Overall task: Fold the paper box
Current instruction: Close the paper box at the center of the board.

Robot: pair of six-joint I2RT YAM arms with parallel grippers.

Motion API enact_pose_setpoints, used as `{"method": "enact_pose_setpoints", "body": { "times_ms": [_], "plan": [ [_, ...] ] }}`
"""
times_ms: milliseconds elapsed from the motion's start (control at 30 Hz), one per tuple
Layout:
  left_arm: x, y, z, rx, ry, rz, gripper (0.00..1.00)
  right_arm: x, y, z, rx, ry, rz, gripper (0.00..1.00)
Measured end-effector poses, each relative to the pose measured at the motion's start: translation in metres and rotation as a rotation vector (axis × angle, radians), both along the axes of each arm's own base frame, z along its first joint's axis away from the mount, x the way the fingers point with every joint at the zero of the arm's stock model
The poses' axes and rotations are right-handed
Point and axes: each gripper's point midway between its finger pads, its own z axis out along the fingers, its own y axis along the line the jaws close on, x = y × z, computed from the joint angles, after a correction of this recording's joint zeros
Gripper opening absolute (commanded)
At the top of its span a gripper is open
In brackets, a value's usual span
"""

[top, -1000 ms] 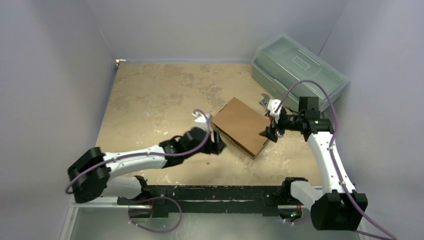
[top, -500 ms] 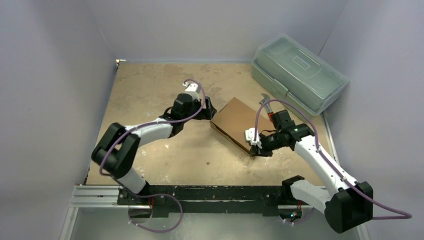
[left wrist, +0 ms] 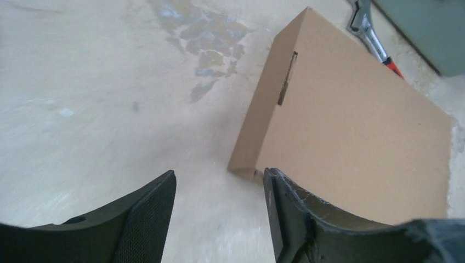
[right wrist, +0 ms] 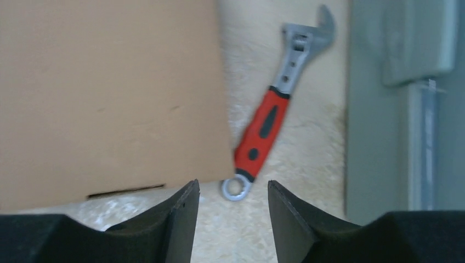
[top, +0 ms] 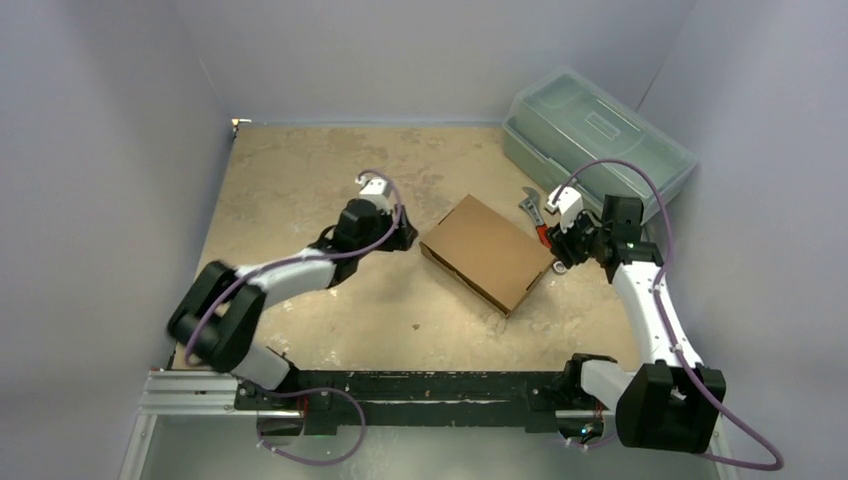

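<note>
Paper box (top: 487, 252) sits closed on the table (top: 300, 190).

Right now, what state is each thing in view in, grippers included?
paper box: folded shut, lying flat, unheld.
toolbox: lid closed.
wrench: lying flat between paper box and toolbox.
left gripper: open, empty, near the paper box's corner.
right gripper: open, empty, by the wrench's ring end.

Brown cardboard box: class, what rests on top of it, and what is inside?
Nothing rests on the shallow brown cardboard box; its top face is bare. Its lid is shut, so the inside cannot be seen. The red-handled metal wrench lies beside it, not on it.
</note>
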Motion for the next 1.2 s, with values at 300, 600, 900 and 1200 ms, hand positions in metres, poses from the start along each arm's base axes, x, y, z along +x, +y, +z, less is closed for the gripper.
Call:
{"method": "enact_pose_setpoints", "body": {
  "times_ms": [300,600,900,1200],
  "plan": [
    [-0.091,0.019,0.073,-0.322,-0.06,0.035,0.0,0.051,-0.053,-0.015,-0.165,-0.049,-0.25,0.2],
    [-0.226,-0.036,-0.047,-0.152,0.387,-0.113,0.0,0.044,-0.044,-0.066,-0.211,0.121,-0.17,0.14],
    [-0.19,-0.091,-0.063,-0.005,0.415,-0.003,0.0,0.004,0.049,-0.078,-0.189,0.181,0.17,0.13],
    [-0.081,-0.045,-0.054,0.062,0.358,0.193,0.0,-0.003,0.069,-0.078,-0.099,0.222,0.153,0.17]
  ]
}}
